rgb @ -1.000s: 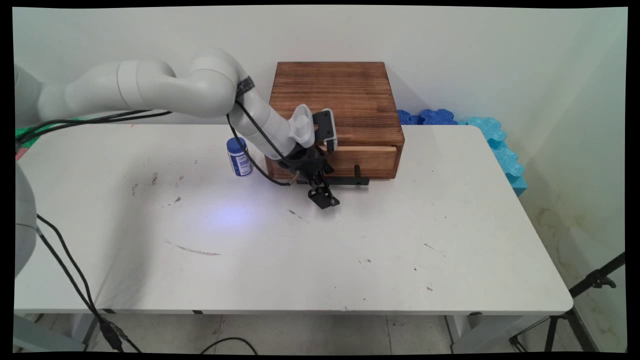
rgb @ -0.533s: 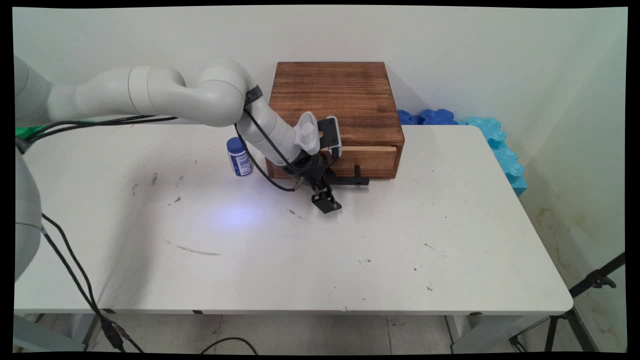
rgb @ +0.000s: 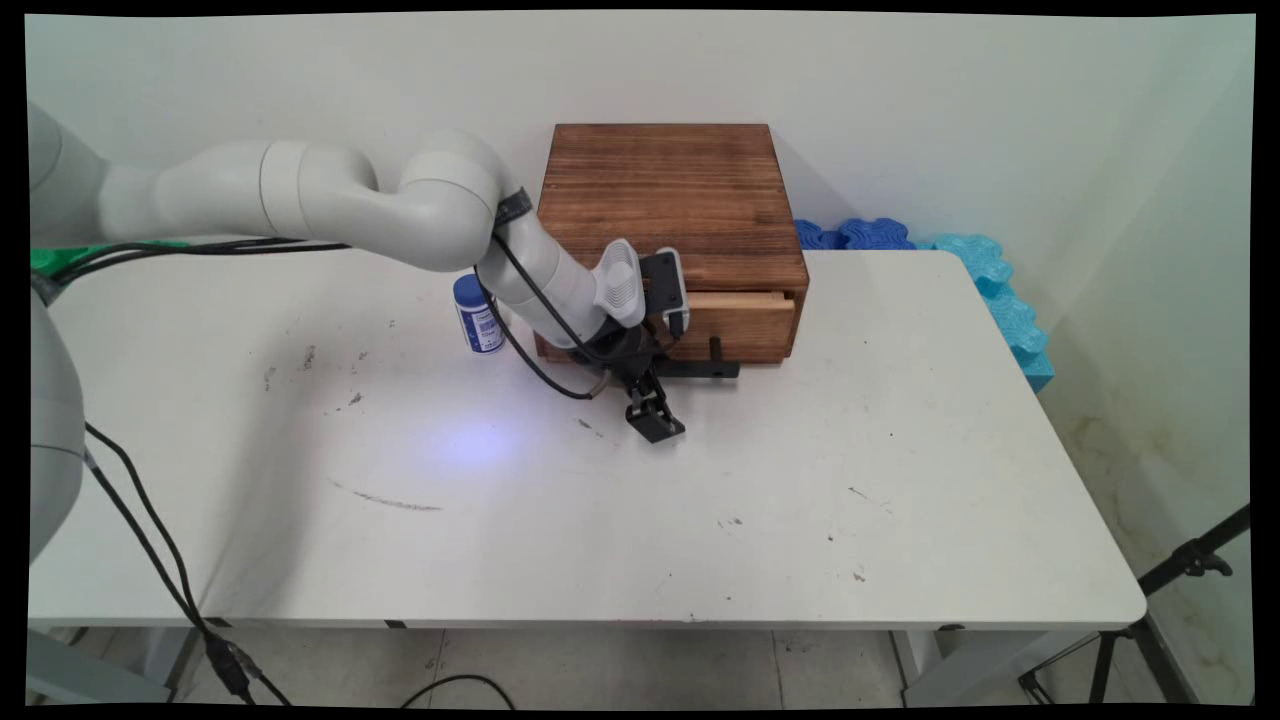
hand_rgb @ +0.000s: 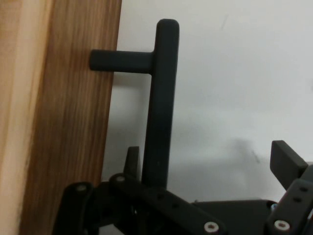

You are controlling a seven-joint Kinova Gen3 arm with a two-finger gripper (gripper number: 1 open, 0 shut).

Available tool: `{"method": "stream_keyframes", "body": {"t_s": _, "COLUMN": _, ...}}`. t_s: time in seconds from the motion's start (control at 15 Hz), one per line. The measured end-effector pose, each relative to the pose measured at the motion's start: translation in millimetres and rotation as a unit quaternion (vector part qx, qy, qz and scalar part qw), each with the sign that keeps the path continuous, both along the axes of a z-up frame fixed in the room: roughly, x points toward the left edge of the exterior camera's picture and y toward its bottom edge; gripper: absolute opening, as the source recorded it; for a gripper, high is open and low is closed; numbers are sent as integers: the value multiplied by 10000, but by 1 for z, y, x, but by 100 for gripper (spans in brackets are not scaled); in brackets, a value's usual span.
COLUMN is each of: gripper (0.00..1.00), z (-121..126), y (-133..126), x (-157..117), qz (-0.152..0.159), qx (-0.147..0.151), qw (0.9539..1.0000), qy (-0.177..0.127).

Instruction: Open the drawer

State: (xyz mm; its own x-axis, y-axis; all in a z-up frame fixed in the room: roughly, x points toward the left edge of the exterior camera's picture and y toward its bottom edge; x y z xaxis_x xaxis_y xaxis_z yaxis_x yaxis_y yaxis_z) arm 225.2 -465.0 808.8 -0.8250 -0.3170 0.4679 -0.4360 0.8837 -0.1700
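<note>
A dark wooden box [rgb: 668,190] stands at the back of the white table [rgb: 640,520], with a drawer [rgb: 745,325] in its front face. The drawer's black bar handle [rgb: 700,368] sticks out toward the near side. My gripper [rgb: 652,400] hangs low at the handle's left end and is open. In the hand view the handle [hand_rgb: 160,107] runs up the picture beside the drawer front [hand_rgb: 63,122]. The gripper [hand_rgb: 208,156] straddles the bar: one fingertip [hand_rgb: 131,159] sits between bar and wood, the other [hand_rgb: 286,159] is out over the table.
A small white bottle with a blue cap [rgb: 478,314] stands just left of the box, behind my forearm. Blue foam pieces [rgb: 985,270] lie off the table's far right corner. A black tripod [rgb: 1185,565] stands at the lower right.
The hand has shifted a little toward the near side and right along the box front. The handle sits slightly lower, and the drawer's pale top edge shows a bit wider.
</note>
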Motion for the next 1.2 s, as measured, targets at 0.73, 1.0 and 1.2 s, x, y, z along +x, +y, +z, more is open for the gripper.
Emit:
{"method": "stream_keyframes", "body": {"t_s": 0.73, "gripper": 100, "z": 4, "y": 38, "x": -18, "qz": -6, "qx": 158, "qw": 9999, "qy": 72}}
{"method": "stream_keyframes", "body": {"t_s": 1.0, "gripper": 100, "z": 6, "y": 55, "x": -25, "qz": -32, "qx": 254, "qw": 9996, "qy": 122}}
{"method": "stream_keyframes", "body": {"t_s": 1.2, "gripper": 100, "z": 9, "y": 69, "x": -30, "qz": -65, "qx": 333, "qw": 9993, "qy": 166}}
